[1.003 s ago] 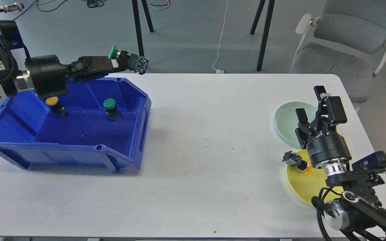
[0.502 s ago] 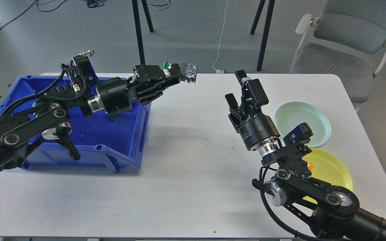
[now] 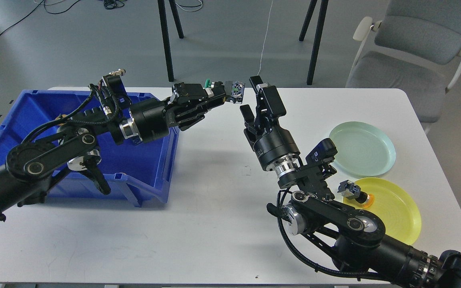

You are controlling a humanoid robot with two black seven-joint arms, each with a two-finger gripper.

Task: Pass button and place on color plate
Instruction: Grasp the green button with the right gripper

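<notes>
My left gripper [image 3: 219, 96] is shut on a green-capped button [image 3: 230, 88], held in the air over the table's back middle with its black base toward the right. My right gripper [image 3: 254, 100] is open, fingers upright, just right of that button and not touching it. An orange-capped button [image 3: 354, 193] lies on the yellow plate [image 3: 394, 212] at the right. The pale green plate [image 3: 362, 148] holds nothing.
A blue bin [image 3: 150, 176] stands at the left of the white table [image 3: 214, 224], mostly covered by my left arm. A grey chair [image 3: 410, 52] stands behind the table's right corner. Black stand legs [image 3: 166, 36] rise behind the table.
My left gripper has carried the green button out of the bin area toward the table's middle. My right gripper has left the plates and moved left up to the button.
</notes>
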